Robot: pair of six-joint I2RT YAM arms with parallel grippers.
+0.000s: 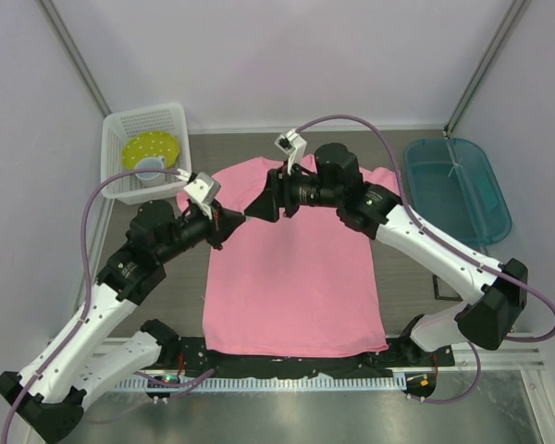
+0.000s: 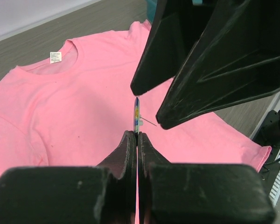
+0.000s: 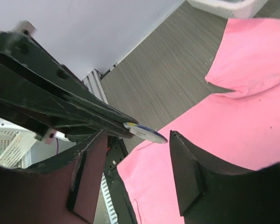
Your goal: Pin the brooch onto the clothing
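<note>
Two grippers met above the upper left chest of the pink T-shirt (image 1: 296, 277), which lay flat on the table (image 1: 240, 148) with the collar on the far side and the hem at the near edge. The left gripper (image 2: 136, 135) was closed tight on the brooch (image 2: 136, 114), pinching its near rim. The disc stood edge-on in the left wrist view, its long axis running straight out from the seam of the fingers. A thin pin (image 2: 149, 121) stuck out from it sideways, toward one finger of the right gripper (image 2: 148, 107). The right gripper's jaws were spread wide with nothing held, one on either side of the brooch (whether a jaw touched the pin I could not tell). The brooch hung clear of the cloth. The white label (image 2: 55, 57) showed inside the collar. A white basket (image 1: 146, 148) sat at the far left corner and a teal bin (image 1: 458, 185) at the far right, both well apart from the grippers.
</note>
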